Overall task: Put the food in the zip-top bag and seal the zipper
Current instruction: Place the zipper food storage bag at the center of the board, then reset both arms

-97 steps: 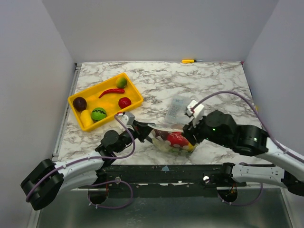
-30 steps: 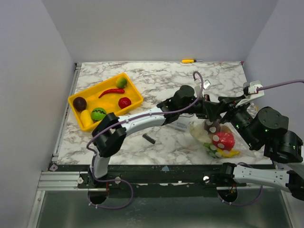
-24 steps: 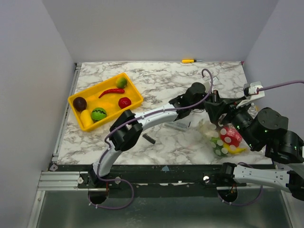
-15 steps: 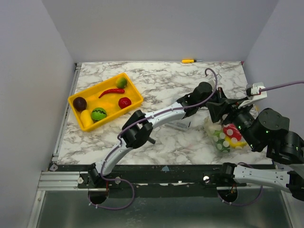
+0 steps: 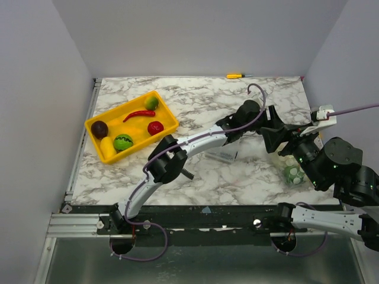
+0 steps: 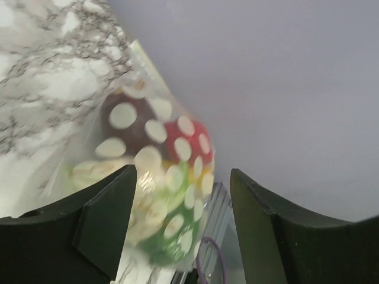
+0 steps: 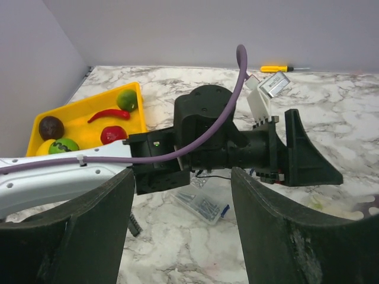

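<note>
The zip-top bag [image 5: 291, 173] lies at the table's right edge, partly behind my right arm. It is clear with white dots and holds dark purple, red, yellow and green food [image 6: 155, 177]. My left gripper [image 5: 277, 133] reaches far right; its jaws stand wide apart [image 6: 183, 177], with the bag just ahead of them beside the left finger and not pinched. The zipper is too blurred to tell whether it is sealed. My right gripper [image 7: 182, 231] is open and empty, facing the left wrist. More food [image 5: 139, 114] lies in the yellow tray [image 5: 169, 112].
A small clear box of screws [image 7: 204, 204] lies under the left arm, with a short black part [image 5: 185, 173] near it. A yellow screwdriver [image 5: 235, 76] rests by the back wall. The bag sits close to the right wall and the table's edge.
The left arm swung right, dragging the bag toward the right edge. Its jaws, shut on the bag before, have now opened and let it go. The right gripper stayed open.
</note>
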Available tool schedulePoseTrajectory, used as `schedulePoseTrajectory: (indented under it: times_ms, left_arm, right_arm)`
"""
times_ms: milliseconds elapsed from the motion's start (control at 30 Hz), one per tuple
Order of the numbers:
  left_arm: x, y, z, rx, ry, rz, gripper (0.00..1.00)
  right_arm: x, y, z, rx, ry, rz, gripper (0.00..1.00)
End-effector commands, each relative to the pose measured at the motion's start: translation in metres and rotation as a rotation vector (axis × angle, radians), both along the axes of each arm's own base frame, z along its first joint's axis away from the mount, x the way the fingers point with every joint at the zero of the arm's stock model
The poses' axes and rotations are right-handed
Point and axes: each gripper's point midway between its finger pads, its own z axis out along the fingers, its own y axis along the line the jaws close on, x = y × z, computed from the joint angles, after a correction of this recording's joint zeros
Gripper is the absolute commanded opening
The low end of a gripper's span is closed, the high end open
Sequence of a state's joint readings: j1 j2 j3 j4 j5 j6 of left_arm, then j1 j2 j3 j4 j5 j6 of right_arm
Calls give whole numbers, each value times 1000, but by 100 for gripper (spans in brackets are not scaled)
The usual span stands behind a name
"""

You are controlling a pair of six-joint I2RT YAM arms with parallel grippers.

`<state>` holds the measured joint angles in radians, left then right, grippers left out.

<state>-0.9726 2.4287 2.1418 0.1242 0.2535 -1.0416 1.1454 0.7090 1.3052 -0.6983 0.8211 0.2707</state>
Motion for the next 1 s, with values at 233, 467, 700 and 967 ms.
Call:
schedulePoseTrajectory:
  times_ms: [233, 467, 700, 967]
  left_arm:
    - [-45, 104, 95, 43, -322, -1, 76]
    - [-83, 209, 151, 104, -576, 96, 95]
    - [-109, 326, 183, 206, -746, 314, 99]
    - [-129, 435, 211, 280, -843, 576, 99]
  right_arm:
    - [3, -5, 1, 30, -7, -41, 75]
    - [-1, -1, 19, 84, -51, 12, 100]
    - [-7, 6, 31, 135, -96, 78, 100]
    - [-2, -7, 37, 214, -121, 0, 100]
